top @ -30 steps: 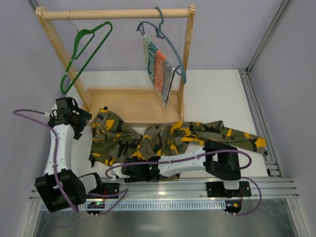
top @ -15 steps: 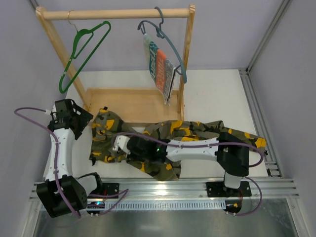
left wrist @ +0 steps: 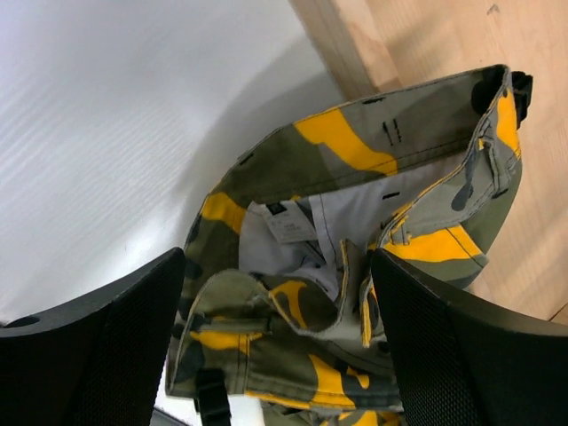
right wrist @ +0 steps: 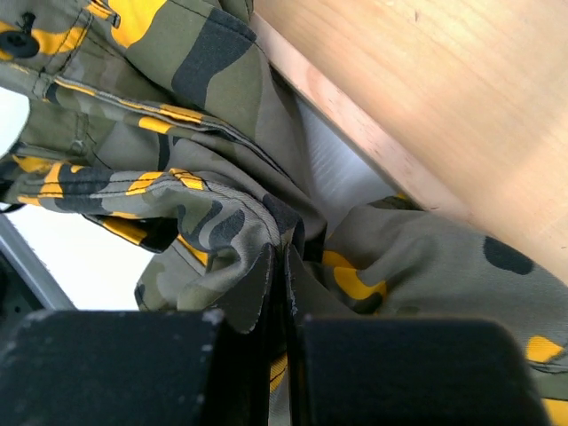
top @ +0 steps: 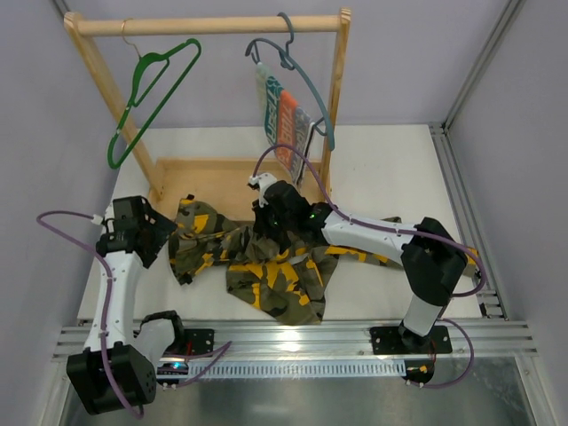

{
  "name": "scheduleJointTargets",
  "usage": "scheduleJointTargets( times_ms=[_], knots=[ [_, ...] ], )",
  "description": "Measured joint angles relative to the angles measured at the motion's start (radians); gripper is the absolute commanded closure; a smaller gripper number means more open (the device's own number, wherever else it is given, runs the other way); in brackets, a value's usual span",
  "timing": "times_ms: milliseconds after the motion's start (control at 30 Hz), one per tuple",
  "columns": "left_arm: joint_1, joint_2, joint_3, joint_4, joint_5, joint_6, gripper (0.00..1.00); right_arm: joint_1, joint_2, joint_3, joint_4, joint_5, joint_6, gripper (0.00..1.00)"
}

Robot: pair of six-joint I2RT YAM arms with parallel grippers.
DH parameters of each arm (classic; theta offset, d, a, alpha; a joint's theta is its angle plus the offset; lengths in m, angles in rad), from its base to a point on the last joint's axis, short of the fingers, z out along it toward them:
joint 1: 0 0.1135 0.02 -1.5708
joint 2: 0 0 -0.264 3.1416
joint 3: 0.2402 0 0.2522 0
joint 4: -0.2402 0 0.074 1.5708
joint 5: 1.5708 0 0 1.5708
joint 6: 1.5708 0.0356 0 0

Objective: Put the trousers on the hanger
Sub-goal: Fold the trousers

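Trousers (top: 275,280) lie bunched by the table's near edge; hanger (top: 146,89) hangs above the far-left corner. Left fingers (left wrist: 98,355) gape wide over the waistband, holding nothing. Right fingers (right wrist: 124,364) pinch a fold; lift steadily, keeping that pinch tight.

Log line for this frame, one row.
step: grasping trousers | left end effector: open, over waistband | right end effector: shut on trousers fold by rack base | green hanger: bare, on rail
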Motion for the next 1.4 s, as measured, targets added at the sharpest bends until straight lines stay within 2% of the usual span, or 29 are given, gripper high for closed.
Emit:
scheduleJointTargets(
  times_ms=[233, 333, 467, 667, 833, 1033, 1167, 1400],
  knots=[
    [-0.024, -0.045, 0.019, -0.187, -0.077, -0.154, 0.13, 0.002, 0.013, 0.000, 0.005, -0.005, 0.055, 0.96],
    [-0.028, -0.033, 0.048, -0.286, -0.083, -0.203, 0.16, 0.000, 0.013, 0.000, 0.005, -0.005, 0.065, 0.96],
    [-0.050, -0.052, 0.036, -0.351, -0.024, -0.268, 0.18, 0.000, 0.013, 0.000, 0.005, -0.005, 0.071, 0.96],
    [-0.108, -0.166, -0.020, -0.393, 0.060, -0.384, 0.19, -0.002, 0.014, 0.000, 0.005, -0.005, 0.079, 0.96],
    [-0.112, -0.164, -0.079, -0.372, 0.101, -0.464, 0.20, -0.003, 0.014, 0.000, 0.006, -0.005, 0.084, 0.96],
    [-0.166, -0.069, -0.173, -0.324, 0.159, -0.532, 0.19, -0.010, 0.014, 0.000, 0.011, -0.012, 0.088, 0.96],
    [-0.225, -0.056, -0.176, -0.297, 0.148, -0.577, 0.21, -0.014, 0.014, 0.000, 0.011, -0.016, 0.092, 0.96],
    [-0.230, -0.013, -0.225, -0.224, 0.091, -0.631, 0.25, -0.017, 0.013, -0.018, 0.028, -0.032, 0.109, 0.96]
  ],
)
